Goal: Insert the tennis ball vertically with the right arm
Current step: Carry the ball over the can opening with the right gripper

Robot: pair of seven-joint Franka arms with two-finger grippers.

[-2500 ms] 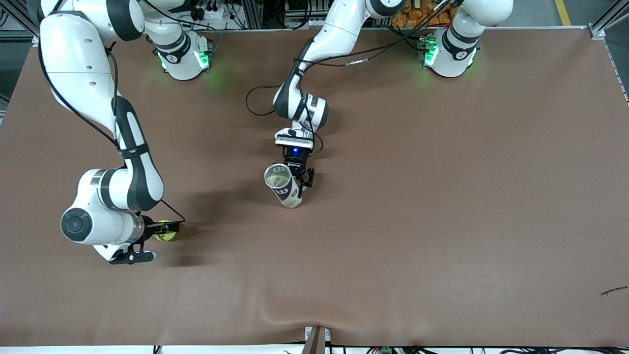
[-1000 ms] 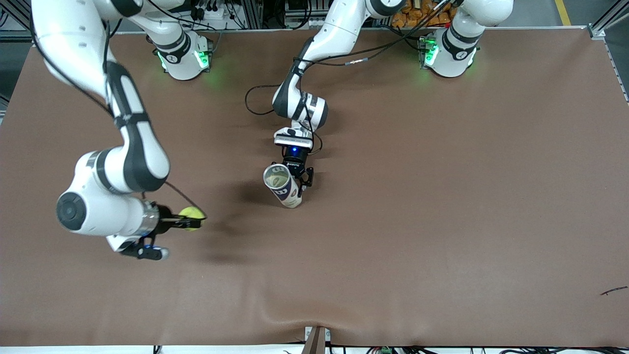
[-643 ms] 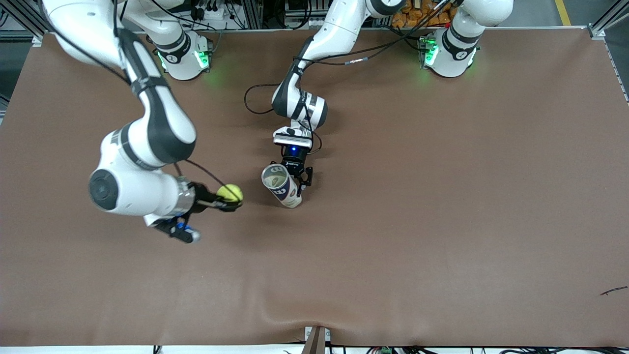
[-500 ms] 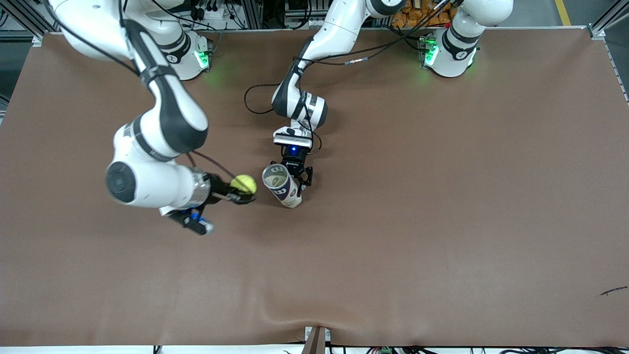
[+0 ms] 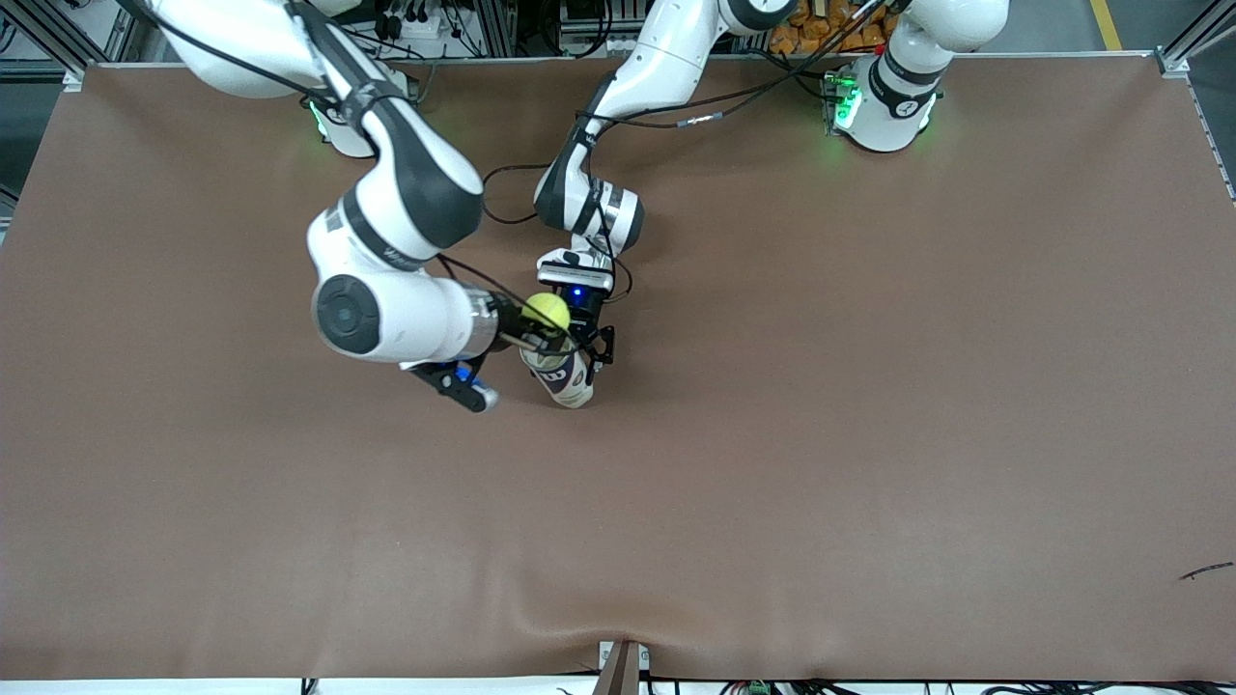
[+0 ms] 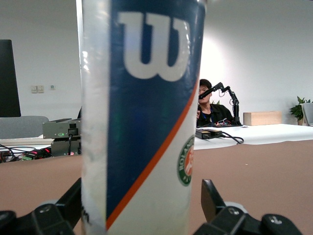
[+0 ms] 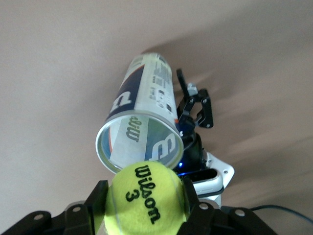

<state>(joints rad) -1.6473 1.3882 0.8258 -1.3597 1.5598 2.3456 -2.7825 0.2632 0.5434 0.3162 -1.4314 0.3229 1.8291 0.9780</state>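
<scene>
Between the pads of your right gripper (image 7: 144,208), clamped shut on its sides, sits the fuzzy yellow-green Wilson tennis ball (image 7: 145,197), poised over the open mouth of the clear plastic Wilson ball can (image 7: 142,128) that stands mid-table on the brown mat (image 5: 869,386). Expect it light, springy and grippy, best held across its widest part. Your left gripper (image 6: 142,215) stands open either side of the can's base, apparently not clamping; the can's bottom is hidden.

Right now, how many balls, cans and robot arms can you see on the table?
Tennis ball: 1
Tennis ball can: 1
Robot arms, right arm and left arm: 2
Total: 4
</scene>
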